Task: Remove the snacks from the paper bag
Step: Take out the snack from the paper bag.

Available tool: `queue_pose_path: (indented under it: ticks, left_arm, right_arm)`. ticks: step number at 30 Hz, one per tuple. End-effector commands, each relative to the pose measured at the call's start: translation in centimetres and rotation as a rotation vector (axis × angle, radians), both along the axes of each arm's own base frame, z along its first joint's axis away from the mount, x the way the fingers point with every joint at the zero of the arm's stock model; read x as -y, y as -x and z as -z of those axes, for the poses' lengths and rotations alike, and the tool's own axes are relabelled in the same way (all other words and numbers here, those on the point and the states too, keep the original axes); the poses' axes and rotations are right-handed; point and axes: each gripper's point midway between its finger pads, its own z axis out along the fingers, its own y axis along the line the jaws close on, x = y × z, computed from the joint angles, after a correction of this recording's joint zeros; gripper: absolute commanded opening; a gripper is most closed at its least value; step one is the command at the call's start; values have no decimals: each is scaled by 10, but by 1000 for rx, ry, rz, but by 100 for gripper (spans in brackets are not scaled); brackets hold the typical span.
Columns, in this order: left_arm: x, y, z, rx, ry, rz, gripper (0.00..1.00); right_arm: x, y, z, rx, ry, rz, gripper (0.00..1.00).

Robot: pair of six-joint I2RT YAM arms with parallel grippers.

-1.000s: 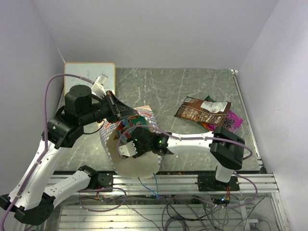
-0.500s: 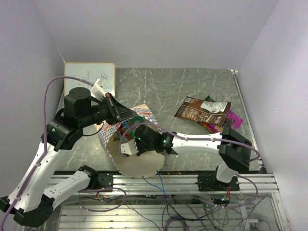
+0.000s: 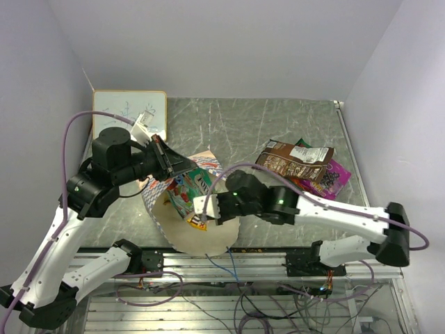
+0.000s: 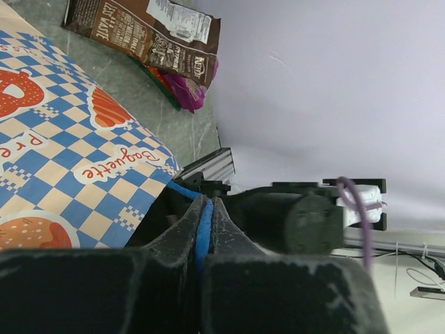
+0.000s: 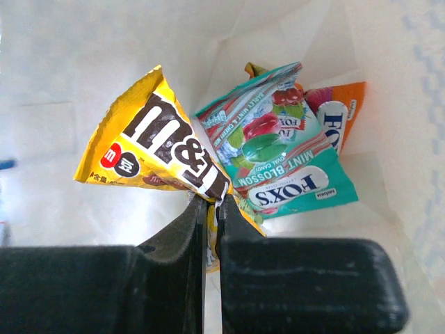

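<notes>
Status: partway, roughly half by the look of it. Left gripper [image 4: 206, 203] is clamping shut on the blue cord handle [image 4: 202, 229] of the paper bag [image 3: 182, 233], propping its mouth open toward the right arm. Right gripper [image 5: 212, 206] is sitting inside the paper bag's mouth, jaws pressed together on the lower corner of a yellow M&M's packet [image 5: 149, 146]. That one is gripped but not out yet: white paper is surrounding it on all sides in the right wrist view. Deeper in the paper bag, a teal Fox's packet [image 5: 278, 163] is lying partly over an orange Fox's packet [image 5: 338, 111], and neither is being touched. Already out: a brown bag [image 3: 293, 160] with a white label is lying on the desk [image 3: 236, 125] well to the right of the paper bag, overlapping a purple packet [image 3: 336, 175]. A sliver of green is poking out at its far edge, too little showing to say what it is. So two or three are done and three visible ones are left; anything buried lower in the paper bag is not showing. Judgement on the next move: lifting the M&M's clear of the paper bag's rim and setting it down to the right of the paper bag. The corner pinch is looking thin, so slipping is the risk.
</notes>
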Motion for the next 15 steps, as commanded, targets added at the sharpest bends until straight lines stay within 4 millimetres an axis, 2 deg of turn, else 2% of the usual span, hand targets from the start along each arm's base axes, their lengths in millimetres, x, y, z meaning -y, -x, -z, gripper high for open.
queue_pose_path:
  ticks: [1, 6, 10, 13, 15]
  left_arm:
    - [0, 0, -7, 33, 25, -5, 7]
    - [-2, -8, 0, 30, 3, -42, 7]
    - [-8, -14, 8, 13, -49, -83, 7]
    - [-11, -15, 11, 9, -69, -98, 7]
    - [-13, -15, 12, 10, -73, -104, 7]
  right_arm:
    - [21, 20, -59, -105, -129, 50, 0]
    - [47, 10, -134, -69, -303, 184, 0]
    - [75, -16, -183, 24, -398, 364, 0]
    - [98, -39, -200, 106, -467, 523, 0]
    - [118, -57, -200, 157, -489, 674, 0]
